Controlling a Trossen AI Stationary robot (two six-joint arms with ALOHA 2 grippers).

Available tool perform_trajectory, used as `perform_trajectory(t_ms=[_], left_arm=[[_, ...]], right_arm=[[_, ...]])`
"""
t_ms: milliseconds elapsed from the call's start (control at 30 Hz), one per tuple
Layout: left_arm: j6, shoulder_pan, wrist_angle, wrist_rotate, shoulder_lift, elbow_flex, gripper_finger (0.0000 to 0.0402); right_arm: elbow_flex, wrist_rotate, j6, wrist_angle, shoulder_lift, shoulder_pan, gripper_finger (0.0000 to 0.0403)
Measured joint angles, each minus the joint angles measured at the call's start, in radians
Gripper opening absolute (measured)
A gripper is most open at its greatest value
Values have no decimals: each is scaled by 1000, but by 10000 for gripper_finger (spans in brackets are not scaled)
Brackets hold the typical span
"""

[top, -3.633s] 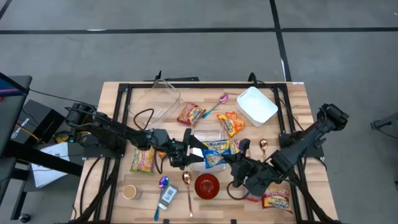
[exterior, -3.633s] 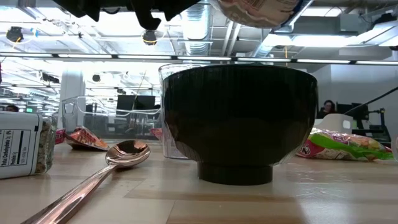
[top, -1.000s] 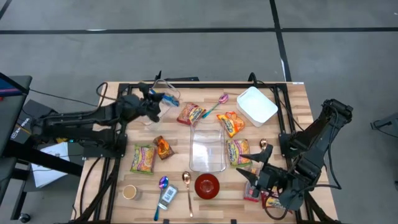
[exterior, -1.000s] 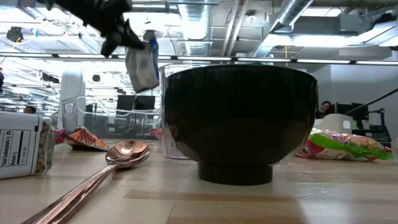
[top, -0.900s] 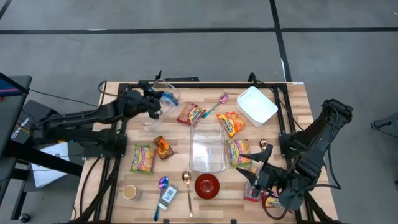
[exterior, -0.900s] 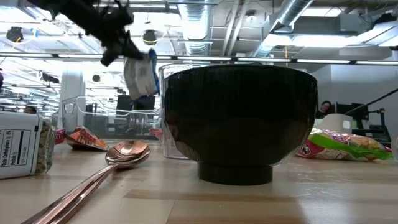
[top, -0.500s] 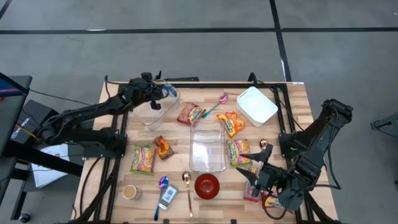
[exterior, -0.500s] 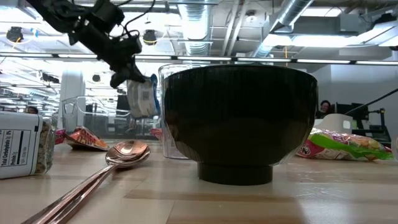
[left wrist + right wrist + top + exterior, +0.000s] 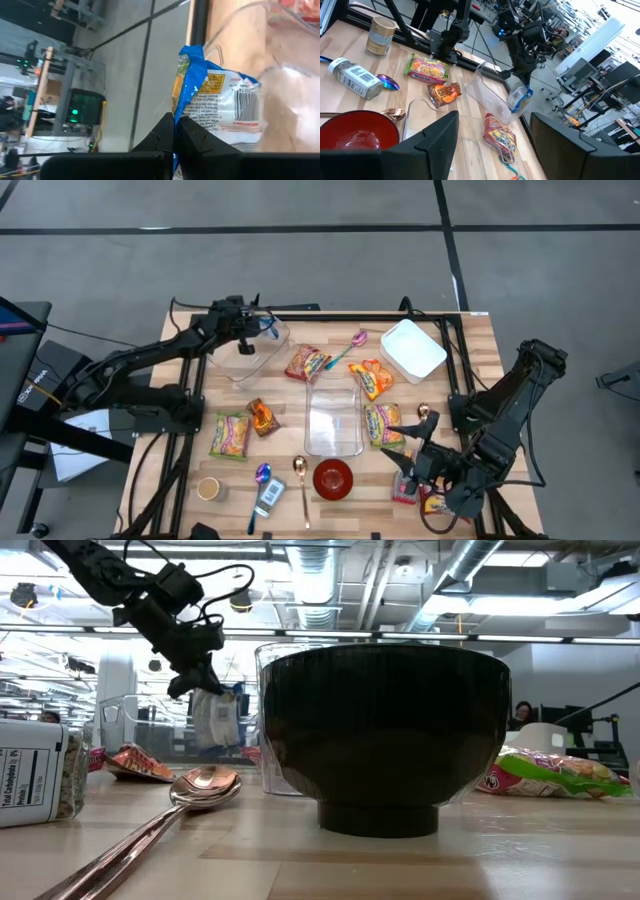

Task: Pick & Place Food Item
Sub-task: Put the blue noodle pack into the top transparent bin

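The left gripper (image 9: 255, 327) is pinching a blue snack bag (image 9: 220, 107) over a clear tub (image 9: 250, 350) at the table's far left, while the right gripper (image 9: 412, 457), fingers spread and empty, is waiting near a red bowl (image 9: 333, 478), spoon (image 9: 301, 480) and shaker jar (image 9: 270, 494).

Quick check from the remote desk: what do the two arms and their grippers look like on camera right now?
Both arms are dark, jointed, tube-like links with black cables looping beside them. The left gripper ends in two slim black fingers under a boxy wrist. The right gripper has two broad, flat black fingers. No markings are legible on either.
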Motion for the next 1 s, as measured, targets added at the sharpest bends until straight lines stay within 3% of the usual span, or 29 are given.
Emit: perform_trajectory(t_ms=[367, 633, 867, 1000], left_arm=[[-52, 36, -11, 87, 33, 1, 2], [-60, 30, -84, 60, 100, 2, 3], [-64, 11, -168, 8, 42, 2, 5], [-148, 6, -219, 7, -5, 2, 5]], right_arm=[[0, -8, 1, 0, 0, 0, 240], [0, -23, 4, -4, 0, 0, 240], [0, -24, 4, -4, 0, 0, 240], [0, -24, 8, -4, 0, 0, 240]])
